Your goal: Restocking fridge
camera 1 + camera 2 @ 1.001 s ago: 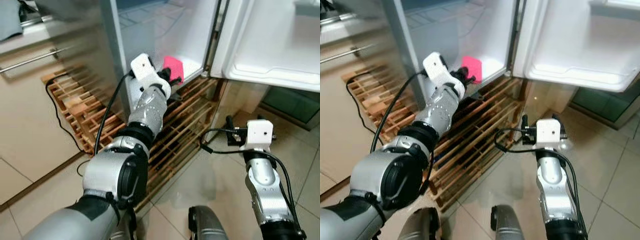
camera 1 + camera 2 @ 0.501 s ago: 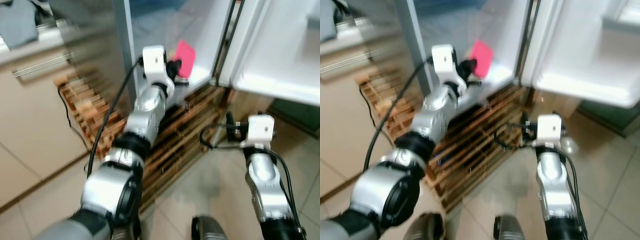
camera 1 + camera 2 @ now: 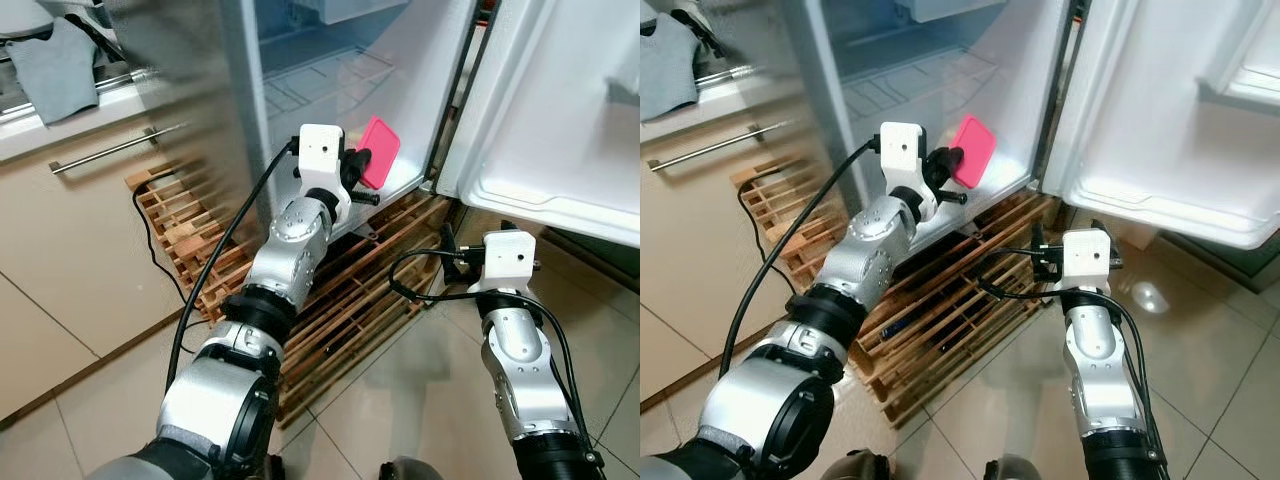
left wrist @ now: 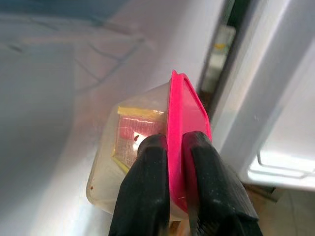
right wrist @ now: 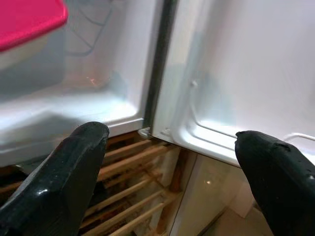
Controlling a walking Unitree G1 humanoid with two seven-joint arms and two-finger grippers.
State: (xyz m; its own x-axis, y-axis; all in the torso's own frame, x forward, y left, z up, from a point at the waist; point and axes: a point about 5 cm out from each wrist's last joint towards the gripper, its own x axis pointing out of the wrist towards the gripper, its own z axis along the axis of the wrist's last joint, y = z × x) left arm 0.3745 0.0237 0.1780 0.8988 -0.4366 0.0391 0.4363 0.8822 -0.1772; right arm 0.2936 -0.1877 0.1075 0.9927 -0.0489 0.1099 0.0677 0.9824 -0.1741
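Left gripper (image 3: 372, 168), clamped on the pink-lidded container (image 4: 147, 142), had lifted it from the fridge (image 3: 330, 80) floor edge into the opening; shelving looked imminent. Right gripper (image 3: 1040, 252) hung spread wide by the door (image 3: 560, 120).

left gripper (image 3: 362, 175) | carried pink-lidded container (image 3: 378, 152) up from fridge floor | grip unchanged
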